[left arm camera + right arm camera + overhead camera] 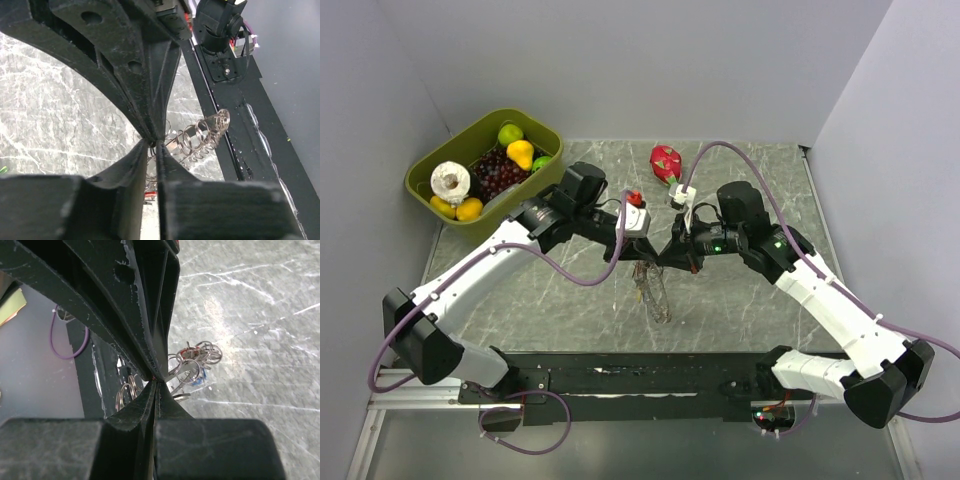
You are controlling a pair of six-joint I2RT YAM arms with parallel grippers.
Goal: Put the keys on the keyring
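The keyring [660, 298] hangs just above the table's middle, under the spot where both grippers meet. In the left wrist view its coiled wire [206, 131] runs right from my fingertips. My left gripper [647, 254] [153, 144] has its jaws nearly together, a narrow slit between them and a strand of the hoop at the tips. My right gripper [667, 256] [157, 381] is shut tip to tip with the left one, pinching the hoop's wire. Keys [192, 371] with small rings dangle behind it, one with a blue head [198, 383].
A green bin [420, 185] of fruit stands at the back left. A pink dragon fruit [665, 162] lies at the back centre. The black base rail [650, 375] runs along the near edge. Grey walls close in the table on both sides.
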